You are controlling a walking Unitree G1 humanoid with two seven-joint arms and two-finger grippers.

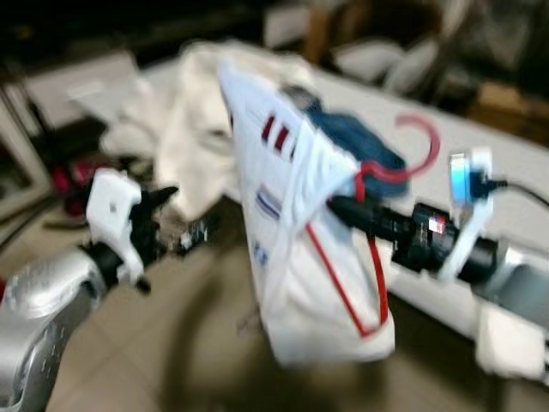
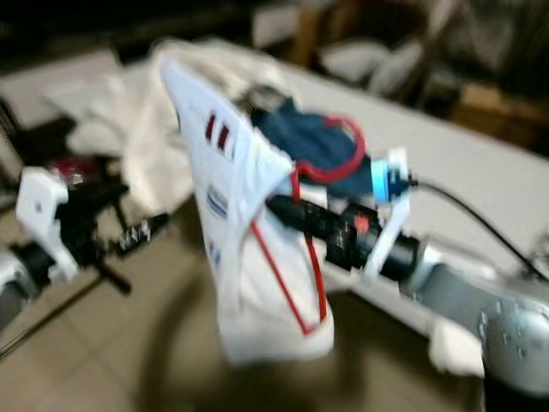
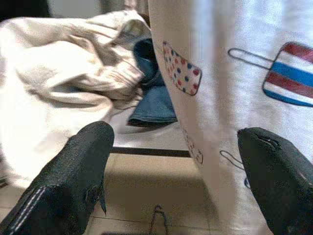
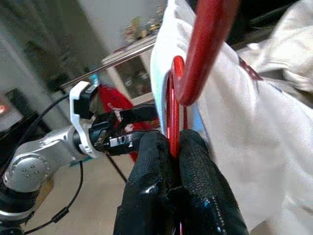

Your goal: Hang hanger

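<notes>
Right gripper [image 4: 173, 152] fingers clamped on red hanger [image 1: 410, 163] carrying white printed garment [image 1: 300, 249]. Left gripper [image 3: 176, 181] fingers apart, facing garment, near cream clothes pile [image 3: 63, 83] on table [image 1: 515, 163].

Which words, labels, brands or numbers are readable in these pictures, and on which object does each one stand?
None are readable.
White printed garment on the red plastic hanger: ice-lolly pictures, no letters.
Small label on the left gripper: too small and blurred to read.
Head views: too blurred for any text.
</notes>
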